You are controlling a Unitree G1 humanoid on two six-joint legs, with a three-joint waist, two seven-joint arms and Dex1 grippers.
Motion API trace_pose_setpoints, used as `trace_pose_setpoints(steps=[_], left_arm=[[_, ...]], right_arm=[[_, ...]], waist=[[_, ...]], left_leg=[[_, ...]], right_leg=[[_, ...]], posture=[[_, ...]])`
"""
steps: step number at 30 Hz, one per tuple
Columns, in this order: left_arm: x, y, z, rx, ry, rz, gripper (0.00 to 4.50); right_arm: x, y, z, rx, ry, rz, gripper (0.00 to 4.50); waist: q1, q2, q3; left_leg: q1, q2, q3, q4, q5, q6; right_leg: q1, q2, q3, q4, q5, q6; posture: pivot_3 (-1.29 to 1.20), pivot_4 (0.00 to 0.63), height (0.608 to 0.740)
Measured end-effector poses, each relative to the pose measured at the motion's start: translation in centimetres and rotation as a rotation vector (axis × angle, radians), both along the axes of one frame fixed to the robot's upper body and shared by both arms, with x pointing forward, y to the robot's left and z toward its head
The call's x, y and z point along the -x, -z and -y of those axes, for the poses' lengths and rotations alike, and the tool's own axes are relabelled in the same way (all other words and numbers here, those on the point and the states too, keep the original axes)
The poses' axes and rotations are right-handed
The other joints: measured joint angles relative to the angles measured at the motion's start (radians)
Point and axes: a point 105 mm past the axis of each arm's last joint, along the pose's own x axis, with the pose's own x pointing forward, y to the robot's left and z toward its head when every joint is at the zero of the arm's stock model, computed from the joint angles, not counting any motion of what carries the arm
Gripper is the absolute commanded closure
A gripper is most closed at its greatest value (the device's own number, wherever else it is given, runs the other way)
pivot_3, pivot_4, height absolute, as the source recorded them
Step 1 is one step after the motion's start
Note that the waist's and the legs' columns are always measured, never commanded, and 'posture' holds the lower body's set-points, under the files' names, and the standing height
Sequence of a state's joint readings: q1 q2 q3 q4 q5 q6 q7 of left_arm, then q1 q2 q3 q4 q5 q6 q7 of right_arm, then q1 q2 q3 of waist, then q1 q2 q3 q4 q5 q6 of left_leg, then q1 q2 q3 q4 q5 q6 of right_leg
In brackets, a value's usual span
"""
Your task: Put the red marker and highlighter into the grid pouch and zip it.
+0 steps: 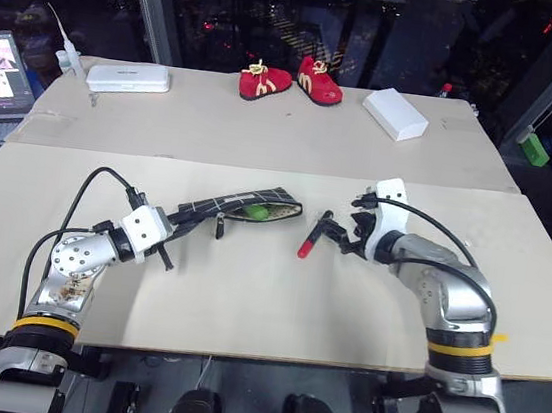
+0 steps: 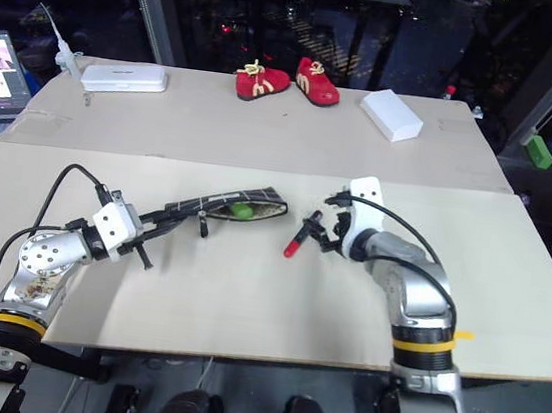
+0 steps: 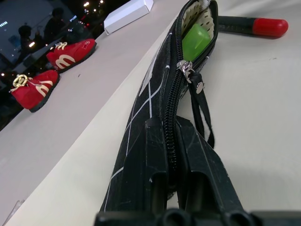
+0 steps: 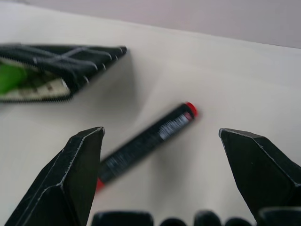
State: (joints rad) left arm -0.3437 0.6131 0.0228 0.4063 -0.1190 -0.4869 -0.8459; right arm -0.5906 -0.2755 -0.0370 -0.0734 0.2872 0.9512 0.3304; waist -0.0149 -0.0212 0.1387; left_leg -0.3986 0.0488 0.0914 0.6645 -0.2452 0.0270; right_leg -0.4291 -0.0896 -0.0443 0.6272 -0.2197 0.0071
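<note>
The soft black grid-lined fabric pouch [image 1: 241, 206] is clamped by the left gripper [image 1: 181, 221]. The slim, stiff red-and-black marker [image 4: 143, 142], probably light and slippery, is best taken mid-body; the right gripper [image 4: 160, 155] is spread wide above it.

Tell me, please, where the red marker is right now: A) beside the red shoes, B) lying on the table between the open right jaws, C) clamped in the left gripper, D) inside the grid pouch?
B: the red marker lies flat on the table, between the wide-open jaws of the right gripper, outside the grid pouch.

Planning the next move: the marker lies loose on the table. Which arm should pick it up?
Right. The right gripper is open with the marker lying between its fingers, while the left gripper is shut on the pouch, propping it open.
</note>
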Motion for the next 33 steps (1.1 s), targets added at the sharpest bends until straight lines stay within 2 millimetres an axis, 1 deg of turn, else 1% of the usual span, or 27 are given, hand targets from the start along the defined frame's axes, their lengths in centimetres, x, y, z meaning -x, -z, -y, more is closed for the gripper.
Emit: trace_pose_setpoints(steps=[6, 10, 13, 17, 20, 25, 29, 30, 33], left_arm=[[0.0, -0.1, 0.0, -0.002, 0.003, 0.008, 4.5], [0.0, 0.0, 0.0, -0.001, 0.002, 0.007, 4.5], [0.0, 0.2, -0.1, 0.002, -0.002, 0.001, 4.5], [0.0, 0.2, 0.0, 0.006, 0.0, 0.006, 4.5], [0.0, 0.2, 0.1, 0.01, 0.003, 0.01, 4.5], [-0.1, 0.4, 0.1, 0.017, -0.001, 0.005, 4.5], [-0.2, 0.4, 0.2, 0.024, -0.002, 0.004, 4.5], [-0.2, 0.4, 0.2, 0.024, -0.002, 0.005, 4.5], [-0.2, 0.4, 0.2, 0.025, -0.002, 0.006, 4.5]], right_arm=[[-0.5, 0.3, 0.0, -0.035, 0.085, -0.022, 0.15], [-0.9, 1.5, 0.7, -0.009, 0.161, -0.064, 0.15], [-0.9, 2.4, 0.1, -0.035, 0.178, -0.099, 0.15], [-0.8, 3.0, -0.8, -0.059, 0.182, -0.122, 0.15], [-0.5, 3.7, -1.1, -0.064, 0.184, -0.14, 0.15], [-0.6, 3.9, -1.0, -0.014, 0.188, -0.127, 0.15], [-0.5, 3.8, -1.5, 0.1, 0.155, -0.062, 0.15], [-0.5, 3.7, -1.7, 0.129, 0.147, -0.045, 0.38], [-0.4, 3.8, -2.3, 0.184, 0.119, -0.011, 1.31]], waist=[[0.002, 0.0, 0.0], [0.0, 0.0, 0.0], [-0.003, 0.0, 0.0], [-0.003, 0.0, 0.0], [-0.003, 0.0, 0.0], [-0.003, 0.0, 0.0], [-0.003, 0.0, 0.0], [-0.003, 0.0, 0.0], [-0.004, 0.0, 0.0]], left_leg=[[0.0, 0.0, 0.0, 0.0, 0.0, 0.0], [0.0, 0.0, 0.0, 0.0, 0.0, 0.0], [0.0, 0.0, 0.0, 0.0, 0.0, 0.0], [0.0, 0.0, -0.001, 0.0, 0.0, 0.0], [0.0, 0.0, -0.001, 0.0, 0.0, 0.0], [0.0, 0.0, -0.002, 0.0, 0.0, 0.0], [0.001, 0.0, -0.002, 0.0, 0.0, 0.0], [0.002, 0.0, -0.002, 0.0, 0.0, 0.0], [0.005, 0.0, -0.003, 0.0, 0.0, 0.0]], right_leg=[[0.0, -0.001, 0.0, 0.0, 0.0, 0.0], [0.0, 0.0, 0.0, 0.0, 0.0, 0.0], [0.0, 0.0, 0.0, 0.0, 0.0, 0.0], [0.0, 0.0, 0.0, 0.0, 0.0, 0.0], [0.0, -0.001, 0.0, 0.0, 0.0, 0.0], [0.0, -0.001, 0.001, 0.0, 0.0, 0.0], [0.001, 0.0, 0.0, 0.0, 0.0, 0.0], [0.002, 0.0, 0.0, 0.0, 0.0, 0.0], [0.005, 0.0, 0.0, 0.0, 0.0, 0.0]], posture=[[0.0, 0.15, 0.74], [0.0, 0.15, 0.74], [0.0, 0.15, 0.74], [0.0, 0.15, 0.74], [0.0, 0.15, 0.74], [0.0, 0.15, 0.74], [0.0, 0.15, 0.74], [0.0, 0.15, 0.74], [0.0, 0.15, 0.74]])
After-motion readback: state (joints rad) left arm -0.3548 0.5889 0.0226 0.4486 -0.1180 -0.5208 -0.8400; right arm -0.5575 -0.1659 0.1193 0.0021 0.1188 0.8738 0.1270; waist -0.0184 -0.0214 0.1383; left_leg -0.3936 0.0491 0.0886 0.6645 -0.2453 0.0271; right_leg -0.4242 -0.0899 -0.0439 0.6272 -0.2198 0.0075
